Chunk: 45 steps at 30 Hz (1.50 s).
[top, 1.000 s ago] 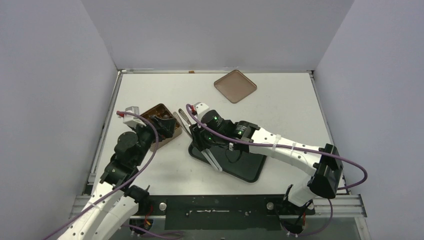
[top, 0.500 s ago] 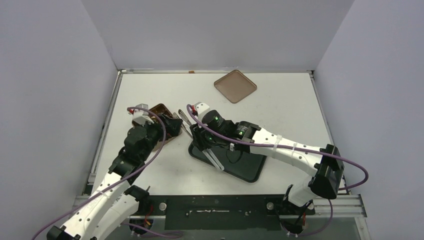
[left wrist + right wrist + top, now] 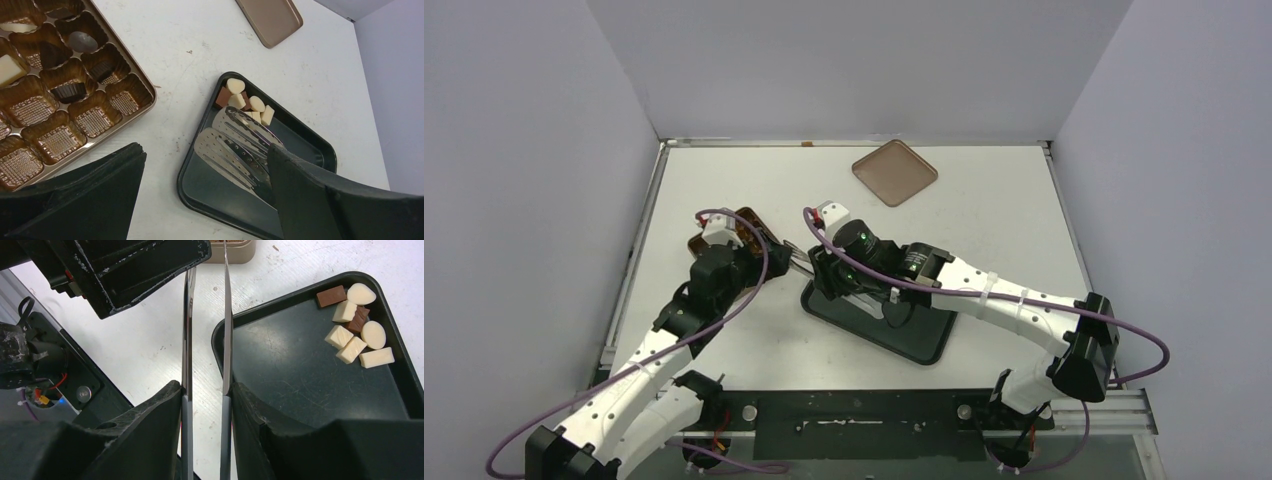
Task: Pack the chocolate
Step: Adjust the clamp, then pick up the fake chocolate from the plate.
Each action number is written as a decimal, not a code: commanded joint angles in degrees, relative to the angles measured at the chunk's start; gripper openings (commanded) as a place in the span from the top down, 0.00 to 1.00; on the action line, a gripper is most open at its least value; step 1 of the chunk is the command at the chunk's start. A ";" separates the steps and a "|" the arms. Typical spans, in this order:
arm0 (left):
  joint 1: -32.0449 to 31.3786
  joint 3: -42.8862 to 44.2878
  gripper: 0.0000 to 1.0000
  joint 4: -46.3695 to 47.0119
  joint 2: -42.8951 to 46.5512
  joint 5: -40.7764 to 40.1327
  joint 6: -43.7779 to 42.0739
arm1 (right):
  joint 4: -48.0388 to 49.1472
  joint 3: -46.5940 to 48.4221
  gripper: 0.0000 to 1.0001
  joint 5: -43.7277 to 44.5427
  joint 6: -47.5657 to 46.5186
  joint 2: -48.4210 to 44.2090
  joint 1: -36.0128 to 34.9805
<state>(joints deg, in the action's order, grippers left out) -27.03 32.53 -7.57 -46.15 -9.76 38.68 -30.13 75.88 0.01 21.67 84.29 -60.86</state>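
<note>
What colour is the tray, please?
Black; the tray shows best in the right wrist view.

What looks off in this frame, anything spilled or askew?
Nothing clearly spilled or damaged. The chocolate left to pack is bunched in one corner of the black tray. The lid lies skewed, far from the tin. A small brown bit sits at the far edge of the table, too small to identify.

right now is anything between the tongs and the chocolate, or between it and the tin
Nothing lies on the tray between the tongs and the chocolate. Toward the tin, the open left gripper hangs above the gap between tray and tin and may crowd that path.
</note>
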 commanded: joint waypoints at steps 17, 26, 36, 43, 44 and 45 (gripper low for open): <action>0.04 10.18 0.03 -6.46 12.01 -6.41 -18.34 | -6.50 -8.28 0.63 8.27 4.49 -4.66 7.06; 0.04 7.31 0.03 -6.36 16.24 -9.13 -22.48 | -10.53 -12.67 0.60 9.91 5.47 -7.53 9.73; 0.04 6.74 0.03 -5.87 17.41 -8.67 -23.29 | -11.35 -13.77 0.60 10.42 6.63 -6.85 10.90; 0.05 6.60 0.03 -6.12 17.81 -8.76 -23.30 | -9.50 -15.22 0.60 9.32 6.28 -5.87 12.39; 0.04 6.58 0.03 -6.06 17.89 -8.73 -23.30 | -9.04 -15.40 0.60 9.08 6.28 -5.70 12.57; 0.07 6.58 0.03 -5.98 17.93 -8.86 -23.31 | -8.64 -15.60 0.60 8.83 6.23 -5.58 12.75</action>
<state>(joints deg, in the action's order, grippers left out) -27.03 39.11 -14.59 -28.86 -17.85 16.03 -42.02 60.47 8.34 27.59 78.78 -49.08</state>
